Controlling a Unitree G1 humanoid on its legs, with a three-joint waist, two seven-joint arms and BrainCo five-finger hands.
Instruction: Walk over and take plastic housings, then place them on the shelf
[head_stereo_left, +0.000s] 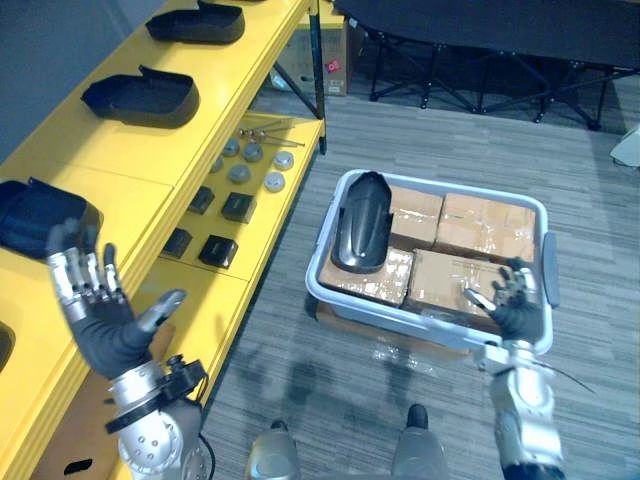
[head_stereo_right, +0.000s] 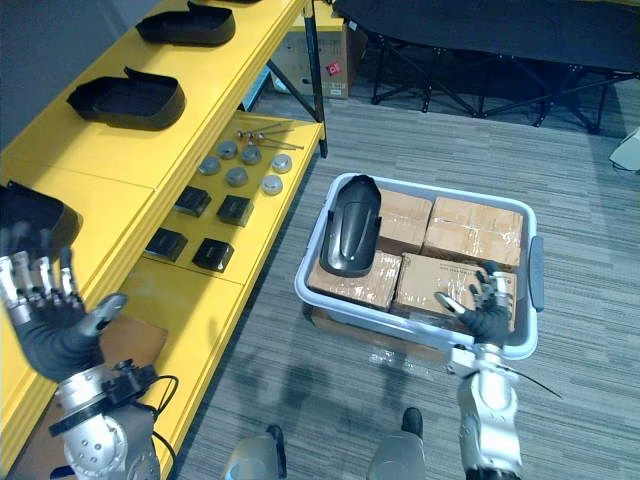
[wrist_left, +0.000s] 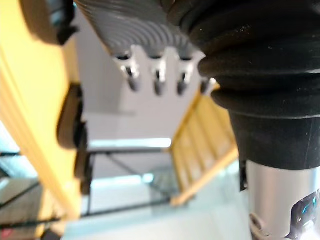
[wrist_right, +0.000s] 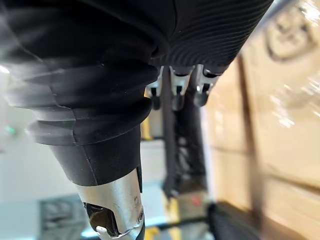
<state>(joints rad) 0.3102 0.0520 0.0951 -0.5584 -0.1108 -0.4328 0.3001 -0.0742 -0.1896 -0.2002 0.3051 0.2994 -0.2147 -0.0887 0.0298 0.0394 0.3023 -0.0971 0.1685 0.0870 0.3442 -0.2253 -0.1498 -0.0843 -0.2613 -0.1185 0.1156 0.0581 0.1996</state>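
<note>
Left hand (head_stereo_left: 100, 320) is up beside the yellow shelf (head_stereo_left: 130, 165), fingers spread wide, holding nothing. Right hand (head_stereo_left: 515, 305) hangs open over the near corner of the grey bin (head_stereo_left: 318, 270). One black plastic housing (head_stereo_left: 362, 222) lies in the bin on cardboard boxes (head_stereo_left: 485, 225). More housings (head_stereo_left: 140, 98) sit on the shelf.

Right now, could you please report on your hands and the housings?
Left hand open, raised by the yellow shelf. Right hand open over near corner of the bin. One housing in the bin, atop cardboard boxes; nothing covering it.
</note>
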